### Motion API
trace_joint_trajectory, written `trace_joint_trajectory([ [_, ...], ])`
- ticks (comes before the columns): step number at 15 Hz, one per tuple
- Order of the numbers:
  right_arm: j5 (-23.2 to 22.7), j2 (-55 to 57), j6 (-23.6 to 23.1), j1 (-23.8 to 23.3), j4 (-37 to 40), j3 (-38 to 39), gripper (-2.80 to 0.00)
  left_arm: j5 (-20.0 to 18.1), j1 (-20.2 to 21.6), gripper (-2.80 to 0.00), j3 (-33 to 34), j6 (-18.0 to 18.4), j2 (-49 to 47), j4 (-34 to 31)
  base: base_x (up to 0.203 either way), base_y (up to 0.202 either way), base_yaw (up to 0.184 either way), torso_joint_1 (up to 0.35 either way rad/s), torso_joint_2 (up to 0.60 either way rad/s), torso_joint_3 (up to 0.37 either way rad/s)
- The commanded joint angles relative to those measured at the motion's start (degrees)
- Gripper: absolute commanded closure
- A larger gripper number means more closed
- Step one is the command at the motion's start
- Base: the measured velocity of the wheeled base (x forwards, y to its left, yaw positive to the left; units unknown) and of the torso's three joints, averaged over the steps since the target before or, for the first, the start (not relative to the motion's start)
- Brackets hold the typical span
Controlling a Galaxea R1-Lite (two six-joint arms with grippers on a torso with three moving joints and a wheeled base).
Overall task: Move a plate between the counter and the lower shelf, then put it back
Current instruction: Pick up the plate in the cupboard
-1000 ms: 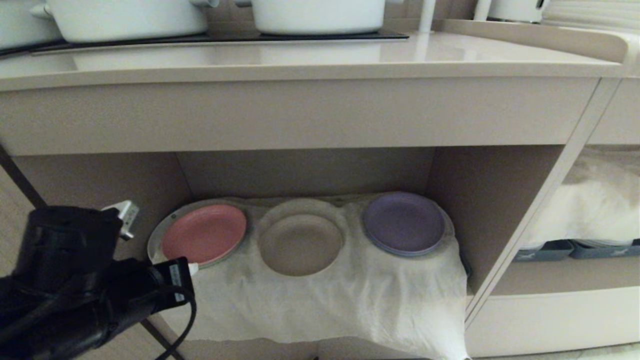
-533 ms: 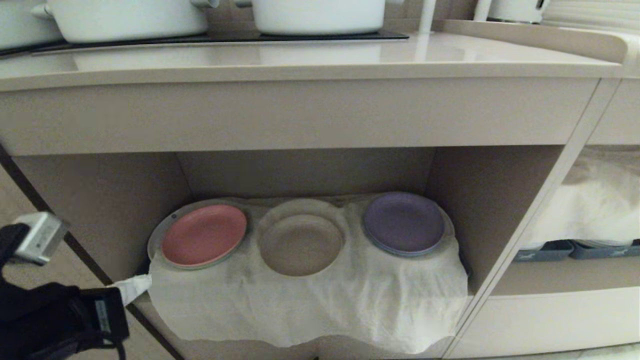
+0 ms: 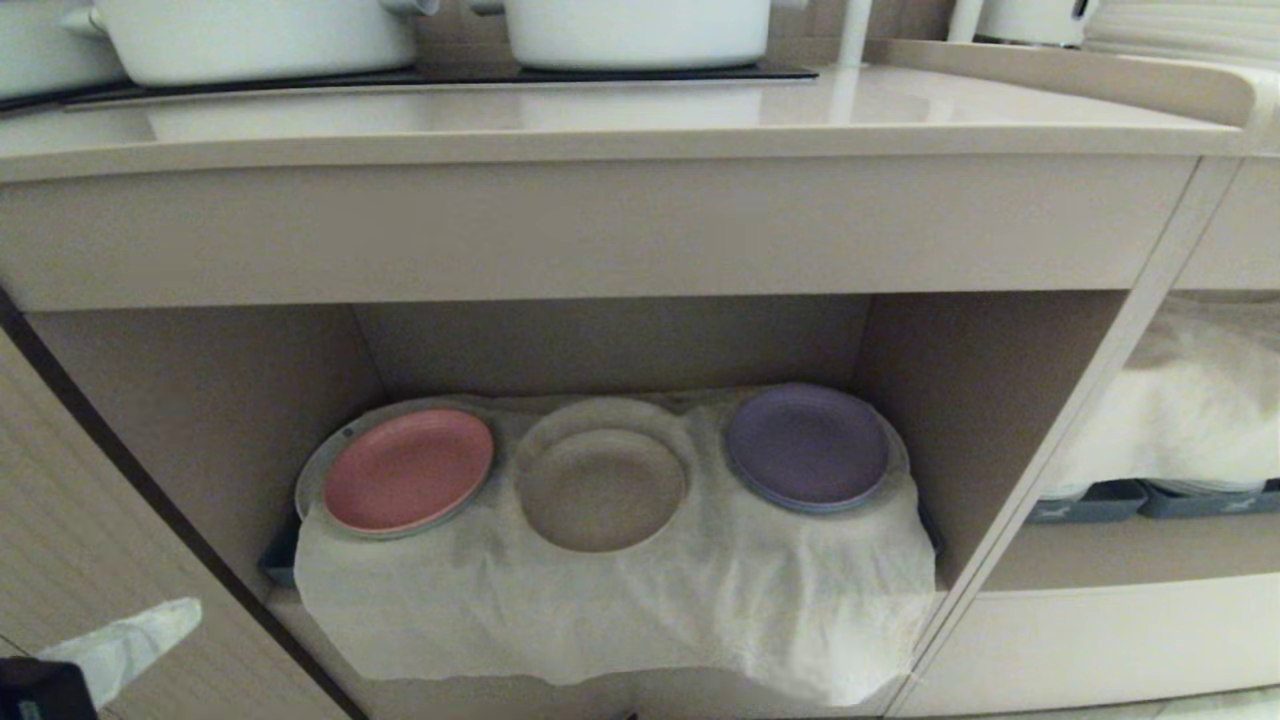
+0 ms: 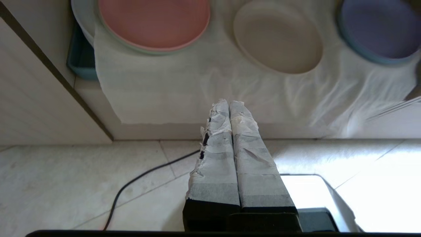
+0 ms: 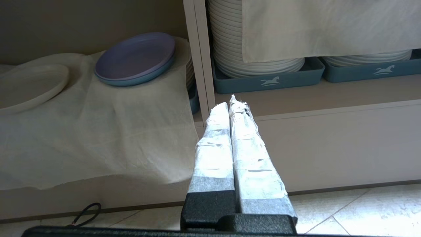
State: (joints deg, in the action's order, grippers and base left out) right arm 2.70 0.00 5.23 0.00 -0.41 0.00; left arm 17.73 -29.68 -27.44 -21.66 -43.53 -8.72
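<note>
Taped white, the left gripper [image 4: 230, 104] has its fingers pressed flat together w/ nothing between them; in the head view only its tip shows, low at the bottom-left corner [image 3: 125, 640], well apart from the niche. Right gripper [image 5: 229, 105] is likewise closed tight and empty, parked low in front of the cabinet post.

Outward from there: the cloth [image 3: 620, 600] drapes over the front of the lower shelf [image 3: 960, 400], wrinkled, w/ its edge hanging free. On it sits the plate [image 3: 602, 487], pink, left of three, flat, just beside the cream plate, with the purple plate [image 3: 808, 446] beyond that. Counter [image 3: 600, 120] above carries white pots [image 3: 255, 35] at the back.

Risks, as I judge them:
- Closed fingers can't take the low rim; they need to open before going in.
- Loose cloth could snag on a finger and drag all 3 plates fwd, off the shelf edge.
- Cream plate is close; a wide approach may knock it or grab the wrong one.
- Niche ceiling is low, so lifting too early could hit the counter's underside.
- Thin rim + matte surface: shallow pinch may slip, plate tilts, drops.
</note>
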Motion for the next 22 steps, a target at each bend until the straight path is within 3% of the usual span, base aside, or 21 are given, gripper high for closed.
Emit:
trace_joint_trajectory([
  [1,0.07,0.00,0.04,0.00,-0.02,0.00,0.00,0.12,-0.02,0.00,0.12,-0.13,1.25,-0.07,0.000,0.000,0.000,0.000,0.00,0.000],
  [5,0.02,0.00,0.04,0.00,-0.02,0.00,0.00,0.12,-0.02,0.00,0.55,-0.06,2.99,-0.07,0.000,0.000,0.000,0.000,0.00,0.000],
  [7,0.02,0.00,0.04,0.00,-0.02,0.00,0.00,0.45,-0.04,0.00,0.76,2.01,5.27,-0.12,0.000,0.000,0.000,0.000,0.00,0.000],
  [8,0.02,0.00,0.04,0.00,-0.02,0.00,0.00,1.37,-0.39,0.00,2.08,4.65,7.06,-0.09,0.000,0.000,0.000,0.000,0.00,0.000],
  [10,0.02,0.00,0.04,0.00,-0.02,0.00,0.00,2.62,0.40,0.00,5.78,13.56,10.39,0.44,0.000,0.000,0.000,0.000,0.00,0.000],
  [11,0.02,0.00,0.04,0.00,-0.02,0.00,0.00,2.15,3.24,0.00,9.50,19.66,12.34,2.19,0.000,0.000,0.000,0.000,0.00,0.000],
  [13,0.02,0.00,0.04,0.00,-0.02,0.00,0.00,-4.06,11.35,0.00,16.99,26.71,16.29,10.19,0.000,0.000,0.000,0.000,0.00,0.000],
  [14,0.02,0.00,0.04,0.00,-0.02,0.00,0.00,-9.63,15.54,0.00,20.03,28.88,18.17,14.14,0.000,0.000,0.000,0.000,0.00,0.000],
  [16,0.02,0.05,0.04,0.00,-0.02,0.00,0.00,-17.25,21.58,0.00,23.40,31.58,22.85,17.51,0.000,0.000,0.000,0.000,0.00,0.000],
  [18,0.02,0.00,0.04,0.00,-0.02,0.00,0.00,-20.14,24.95,0.00,26.03,32.79,27.11,18.59,0.000,0.000,0.000,0.000,0.00,0.000],
  [22,0.02,0.00,0.04,0.00,-0.02,0.00,0.00,-20.54,25.38,0.00,27.44,32.56,27.27,21.12,0.000,0.000,0.000,0.000,0.00,0.000],
])
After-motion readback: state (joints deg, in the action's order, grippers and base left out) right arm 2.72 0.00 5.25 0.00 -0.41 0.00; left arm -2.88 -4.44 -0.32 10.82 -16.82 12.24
